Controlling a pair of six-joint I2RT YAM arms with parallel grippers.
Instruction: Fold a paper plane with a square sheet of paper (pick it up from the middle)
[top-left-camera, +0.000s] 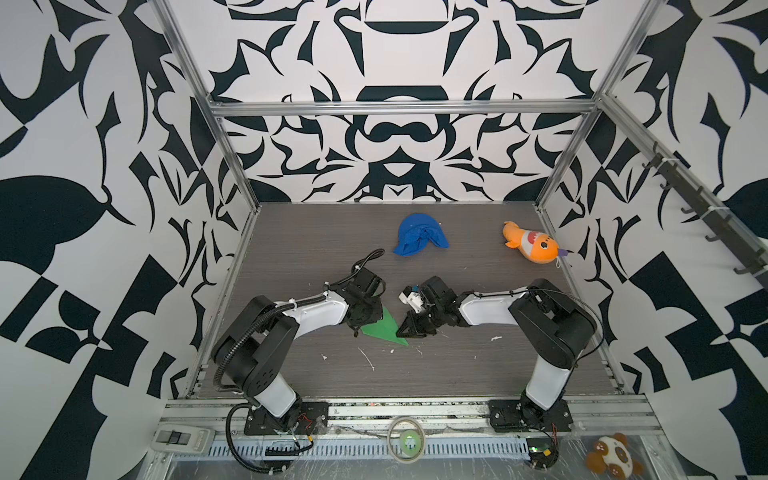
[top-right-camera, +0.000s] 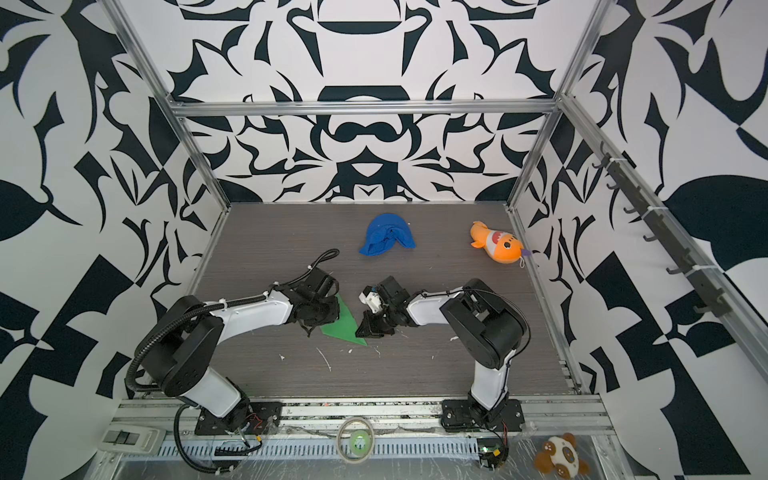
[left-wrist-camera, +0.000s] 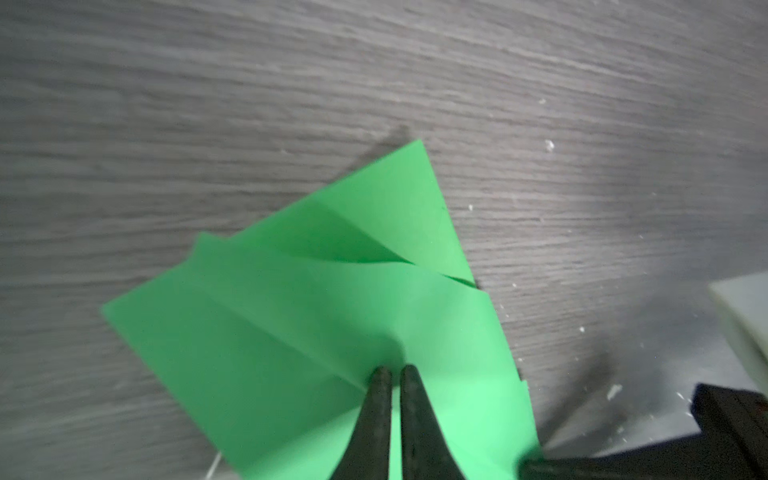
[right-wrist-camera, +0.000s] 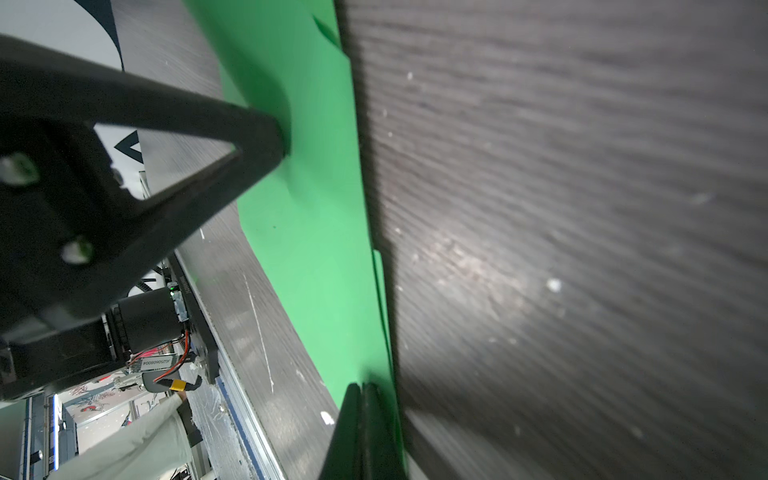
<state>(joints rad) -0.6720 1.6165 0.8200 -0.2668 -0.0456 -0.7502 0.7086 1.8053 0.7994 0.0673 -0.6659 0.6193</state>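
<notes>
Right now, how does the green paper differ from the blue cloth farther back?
The green paper is a thin sheet with sharp creases and a pointed end; the blue cloth is a soft, crumpled heap. The paper sits mid-table with the left gripper and right gripper down at it; the cloth lies nearer the back wall, untouched. Both rest on the grey table.

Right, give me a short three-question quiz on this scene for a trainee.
1. True or false: the green paper lies as a flat, unfolded square.
2. Which touches the paper: the left gripper, the right gripper, or both?
3. The blue cloth is: A) under the paper; B) on the table, beyond the grippers; C) held in a gripper.

Key: 1 false, creases and folded layers show; 2 both; 3 B.
</notes>
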